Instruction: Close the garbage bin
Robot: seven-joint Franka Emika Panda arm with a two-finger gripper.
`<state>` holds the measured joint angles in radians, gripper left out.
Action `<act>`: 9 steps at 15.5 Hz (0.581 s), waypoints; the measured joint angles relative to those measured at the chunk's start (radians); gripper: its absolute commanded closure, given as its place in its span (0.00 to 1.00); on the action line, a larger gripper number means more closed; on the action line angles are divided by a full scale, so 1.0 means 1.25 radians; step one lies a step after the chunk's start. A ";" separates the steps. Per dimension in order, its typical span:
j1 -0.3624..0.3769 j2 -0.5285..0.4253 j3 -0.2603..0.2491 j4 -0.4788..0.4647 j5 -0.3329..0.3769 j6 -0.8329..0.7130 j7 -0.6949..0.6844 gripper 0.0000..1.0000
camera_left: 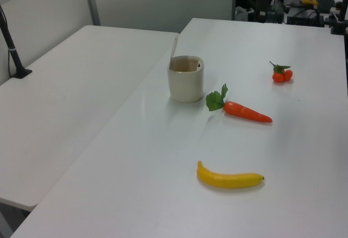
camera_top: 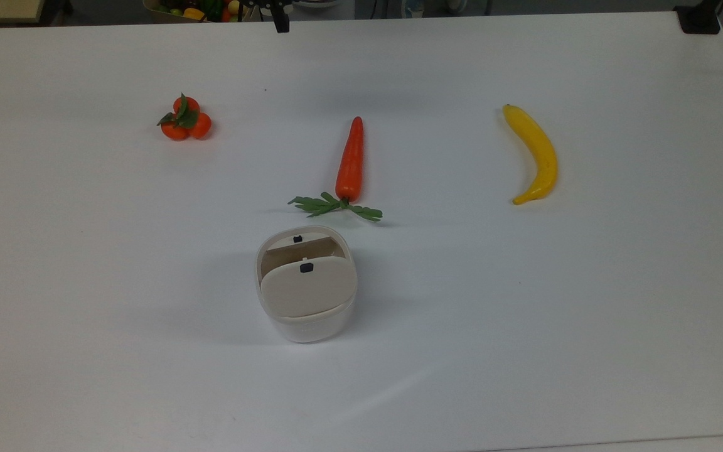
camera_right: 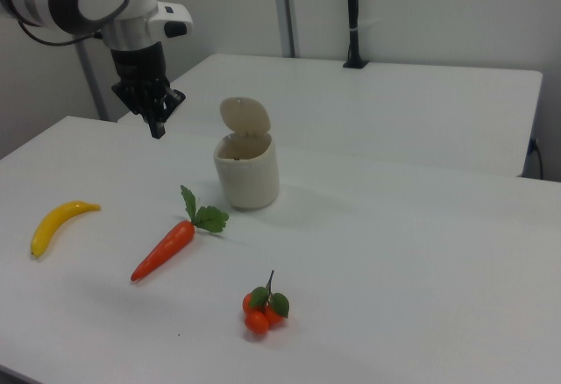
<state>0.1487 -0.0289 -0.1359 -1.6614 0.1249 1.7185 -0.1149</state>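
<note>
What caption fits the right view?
Gripper hovers above table, away from open-lidded garbage bin, carrot nearby.

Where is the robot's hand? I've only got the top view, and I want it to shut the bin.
Observer: In the right view the gripper hangs in the air, pointing down. It is well off to the right view's left of the garbage bin and touches nothing.
Operator: Is the lid lying flat on the bin?
Observer: No. In the right view the lid stands upright on the bin's rim, so the bin is wide open.
</note>
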 measured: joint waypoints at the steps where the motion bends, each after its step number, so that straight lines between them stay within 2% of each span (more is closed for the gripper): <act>1: 0.000 0.000 0.000 0.000 0.003 0.003 0.000 1.00; 6: 0.000 0.005 0.000 0.000 0.007 0.064 0.000 1.00; 9: 0.000 0.019 0.000 -0.001 0.026 0.144 0.000 1.00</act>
<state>0.1486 -0.0051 -0.1366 -1.6620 0.1576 1.8986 -0.1149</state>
